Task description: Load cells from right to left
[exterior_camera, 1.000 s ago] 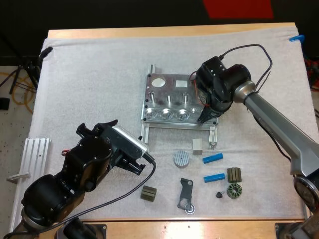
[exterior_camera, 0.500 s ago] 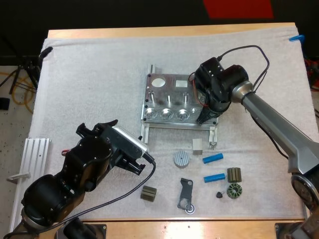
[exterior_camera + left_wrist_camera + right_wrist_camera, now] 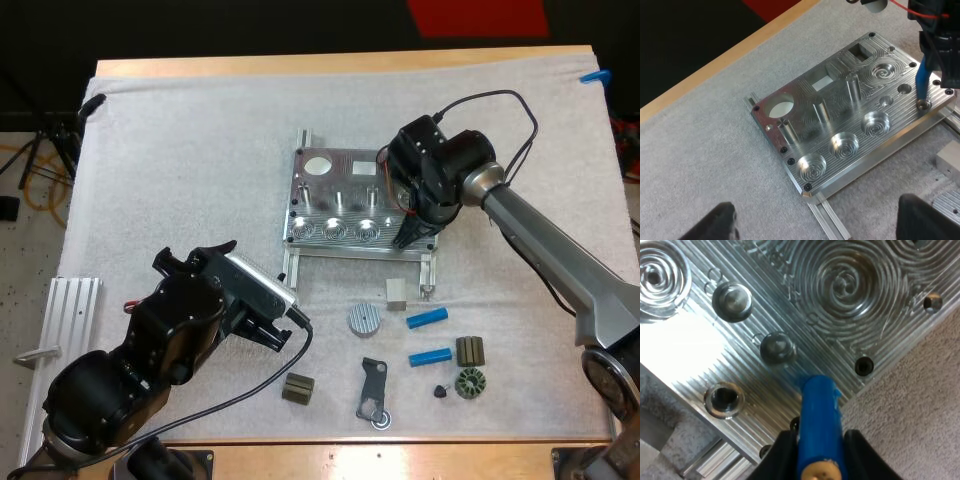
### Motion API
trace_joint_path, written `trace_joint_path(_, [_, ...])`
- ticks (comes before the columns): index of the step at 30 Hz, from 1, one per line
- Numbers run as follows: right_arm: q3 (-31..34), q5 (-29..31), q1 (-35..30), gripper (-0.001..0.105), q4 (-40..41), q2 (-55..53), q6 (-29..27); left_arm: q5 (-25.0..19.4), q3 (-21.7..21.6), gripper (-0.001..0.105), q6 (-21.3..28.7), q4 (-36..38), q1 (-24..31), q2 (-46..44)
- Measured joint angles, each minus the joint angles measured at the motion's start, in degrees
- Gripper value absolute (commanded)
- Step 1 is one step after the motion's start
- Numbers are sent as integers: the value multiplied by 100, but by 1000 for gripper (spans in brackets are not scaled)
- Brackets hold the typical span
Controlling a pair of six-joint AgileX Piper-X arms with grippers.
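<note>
Right fingers [image 3: 782, 456] clamp a blue cell [image 3: 819, 420] from both sides. It stands nearly upright, its lower end at the near right corner of the fixture [image 3: 345, 205], by a small hole. Left fingers [image 3: 715, 225] stand wide apart, holding nothing, over the mat [image 3: 180, 180] near the fixture's left front corner. Two loose cells [image 3: 427, 318] lie on the mat beside small dark parts [image 3: 470, 352].

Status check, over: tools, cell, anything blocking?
Right tool shut on blue cell, tip down at fixture's near-right corner. Left tool open, hovers short of the fixture. Two spare blue cells on mat; nothing in the way.
</note>
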Motion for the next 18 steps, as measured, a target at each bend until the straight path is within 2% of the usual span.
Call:
trace_joint_path(2, [0, 34, 0, 44, -97, 44, 0, 0, 0, 65, 0, 0, 0, 0])
trace_joint_path(4, [0, 55, 0, 49, -178, 105, 0, 0, 0, 65, 0, 0, 0, 0])
trace_joint_path(18, [30, 344, 16, 47, -387, 67, 10, 0, 0, 65, 0, 0, 0, 0])
